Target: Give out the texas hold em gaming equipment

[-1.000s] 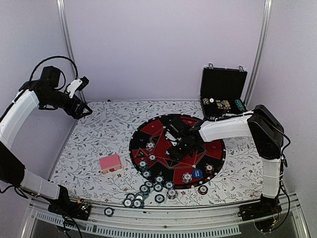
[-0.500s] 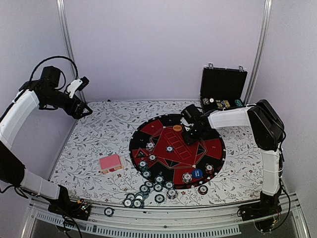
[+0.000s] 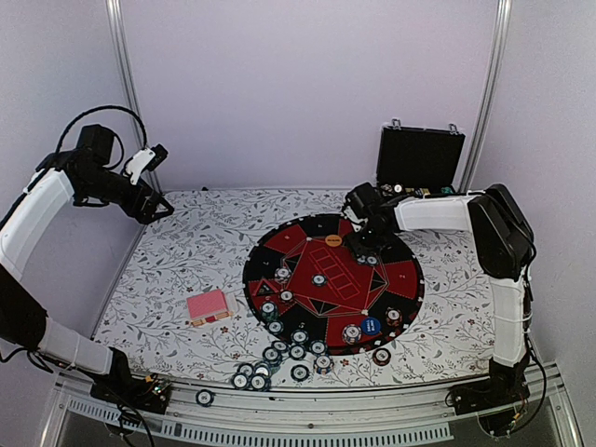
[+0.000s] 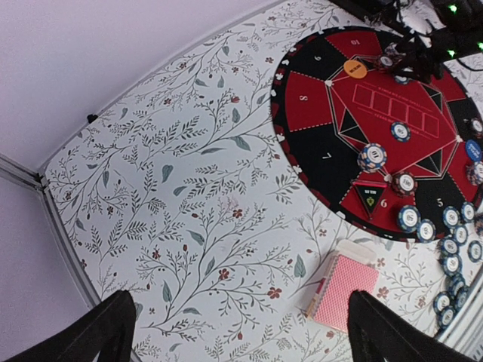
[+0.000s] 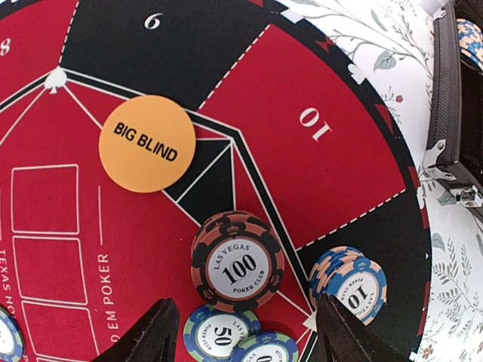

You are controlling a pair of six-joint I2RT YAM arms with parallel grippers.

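Striped poker chips sit on our big round red-and-black mat.
Our right gripper hangs open over a round brown-red chip stack toward the far side of the mat's red middle; our left gripper gapes empty, well off the mat.
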